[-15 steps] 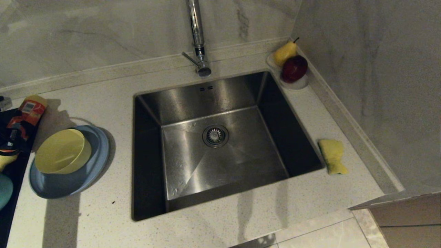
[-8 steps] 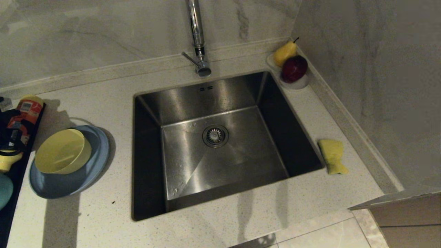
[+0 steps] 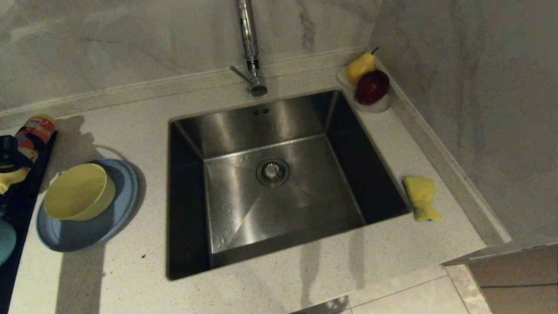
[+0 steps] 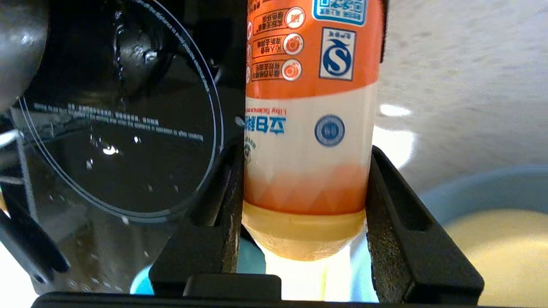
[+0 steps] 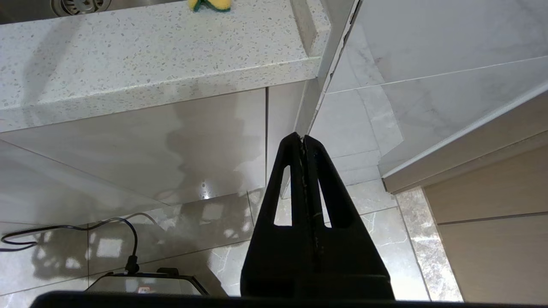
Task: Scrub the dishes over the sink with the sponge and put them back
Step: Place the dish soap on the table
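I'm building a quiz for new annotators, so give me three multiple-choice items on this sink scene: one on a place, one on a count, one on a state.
1. Where does the small yellow sponge lie?
A. In the steel basin
B. On the counter to the right of the sink
C. On the blue plate

2. How many pieces of fruit sit in the small white dish in the corner?
A. One
B. Two
C. Four

3. What is the left gripper doing?
A. Clamping an orange-labelled bottle
B. Hanging empty
C. Gripping the tap

Answers:
B: the small yellow sponge rests on the speckled counter, beside the square stainless-steel sink.
B: a yellow pear and a dark red apple sit in the white dish.
A: the left gripper has a finger on each side of the orange-labelled bottle.
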